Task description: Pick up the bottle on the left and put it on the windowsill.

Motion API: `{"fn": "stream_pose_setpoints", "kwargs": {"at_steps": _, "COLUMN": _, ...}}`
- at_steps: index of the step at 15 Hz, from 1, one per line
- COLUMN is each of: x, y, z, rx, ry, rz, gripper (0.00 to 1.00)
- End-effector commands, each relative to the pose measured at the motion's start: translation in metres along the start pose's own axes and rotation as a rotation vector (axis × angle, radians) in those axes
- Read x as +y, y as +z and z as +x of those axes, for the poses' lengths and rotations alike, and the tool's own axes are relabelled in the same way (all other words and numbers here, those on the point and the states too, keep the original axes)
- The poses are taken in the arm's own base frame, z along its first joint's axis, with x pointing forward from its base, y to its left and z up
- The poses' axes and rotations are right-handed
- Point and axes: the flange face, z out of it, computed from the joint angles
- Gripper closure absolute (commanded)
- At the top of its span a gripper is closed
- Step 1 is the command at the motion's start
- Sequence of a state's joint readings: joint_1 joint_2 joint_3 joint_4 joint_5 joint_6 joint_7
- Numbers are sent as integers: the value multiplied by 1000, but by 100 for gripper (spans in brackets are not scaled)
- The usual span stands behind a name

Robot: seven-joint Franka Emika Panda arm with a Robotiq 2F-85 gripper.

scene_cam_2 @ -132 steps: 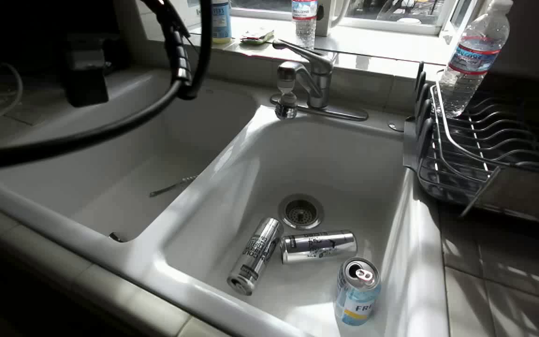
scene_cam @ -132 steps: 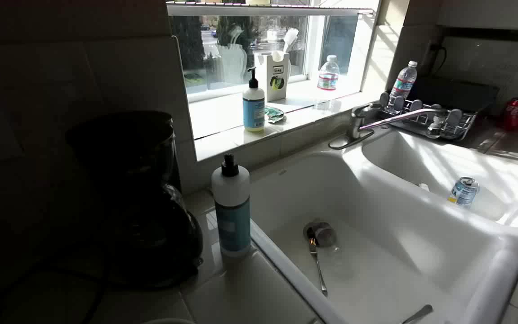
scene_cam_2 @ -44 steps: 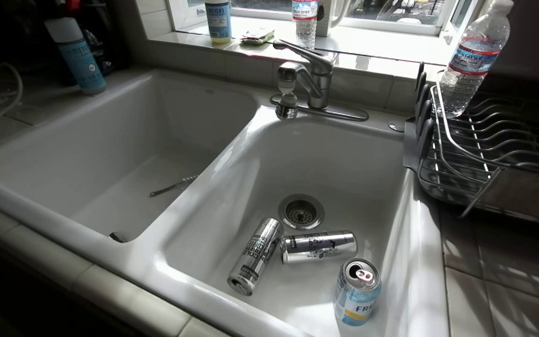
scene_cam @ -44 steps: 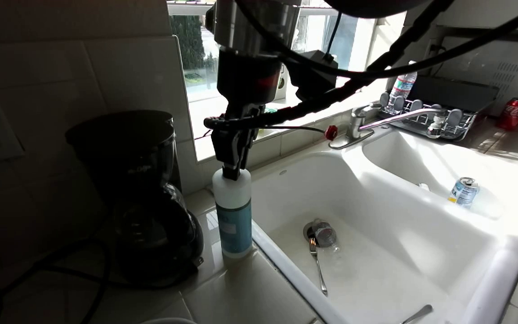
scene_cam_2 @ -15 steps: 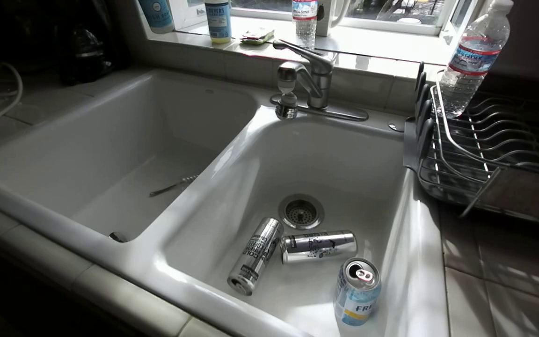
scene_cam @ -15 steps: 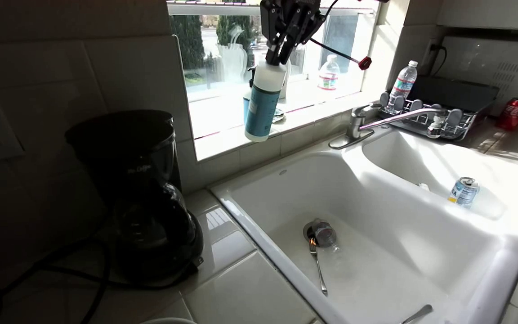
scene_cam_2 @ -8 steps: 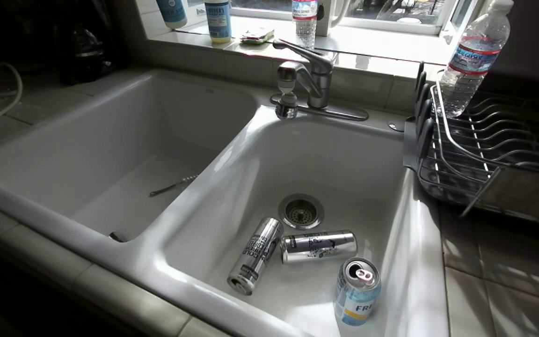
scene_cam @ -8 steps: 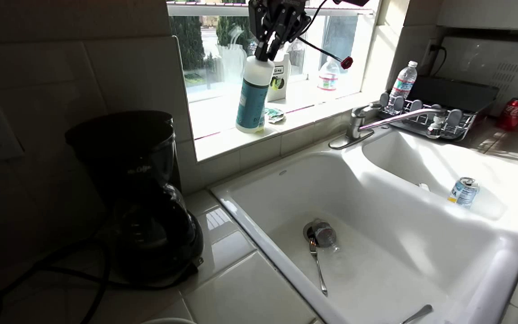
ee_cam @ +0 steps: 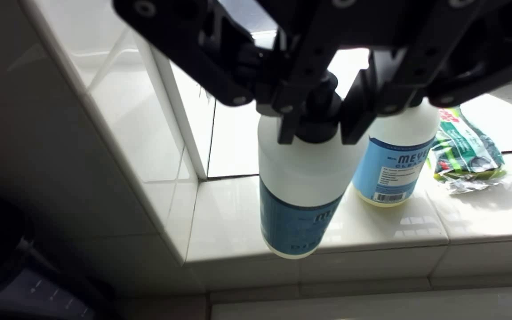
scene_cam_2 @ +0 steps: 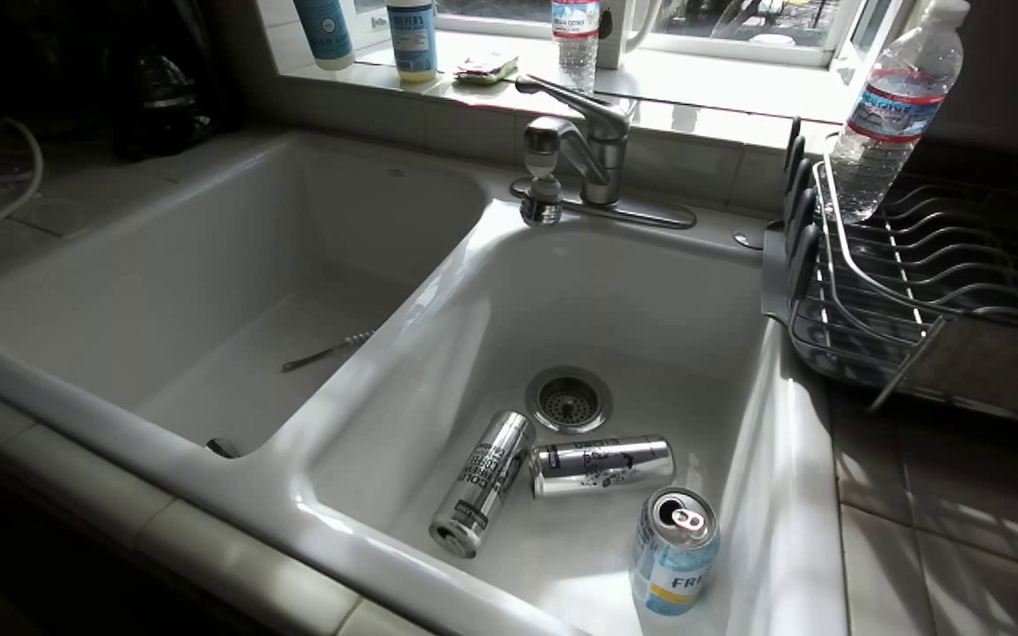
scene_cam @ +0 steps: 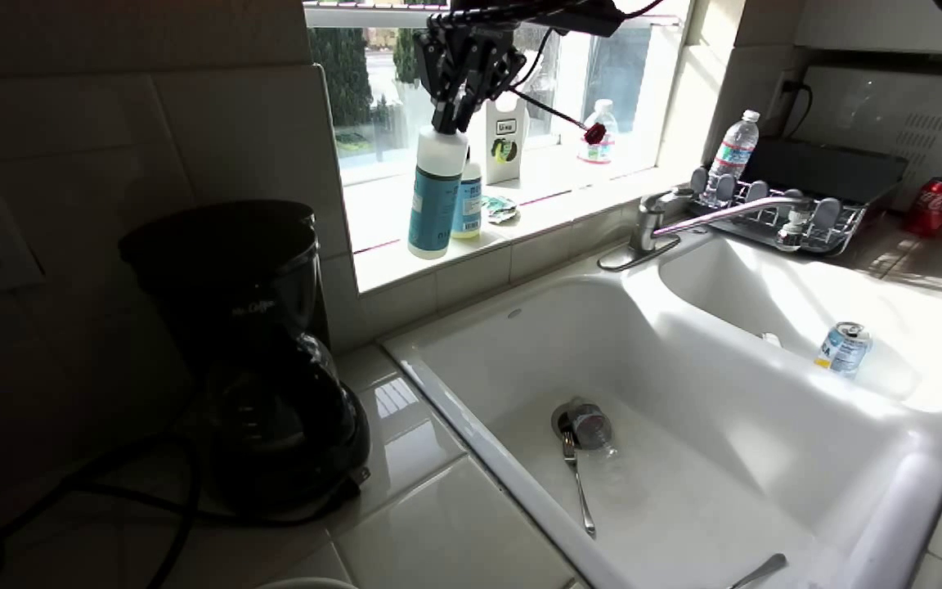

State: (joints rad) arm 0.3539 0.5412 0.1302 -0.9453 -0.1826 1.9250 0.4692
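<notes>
leaning bottle point(ee_cam: 300, 173), cap point(ee_cam: 317, 130) between the jaws

You have a pale tiled counter point(scene_cam: 446, 523) in both exterior views, a white double sink point(scene_cam_2: 253, 486) set into it. Your black coffee maker point(scene_cam: 250, 360) stands on the tiles, a dark cord point(scene_cam: 195, 483) looping beside it; across the sink, you see the dish rack point(scene_cam_2: 942, 274) and, near it, a red can point(scene_cam: 933, 209).
</notes>
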Motion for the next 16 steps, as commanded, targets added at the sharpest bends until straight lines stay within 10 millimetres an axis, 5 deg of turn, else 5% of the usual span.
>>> {"fn": "stream_pose_setpoints", "kwargs": {"at_steps": 1, "x": -17, "y": 14, "z": 8, "rx": 2, "ry": -12, "rz": -23, "gripper": 93}}
{"fn": "stream_pose_setpoints", "kwargs": {"at_steps": 16, "x": -14, "y": 30, "z": 17, "rx": 23, "ry": -10, "rz": -52, "gripper": 93}}
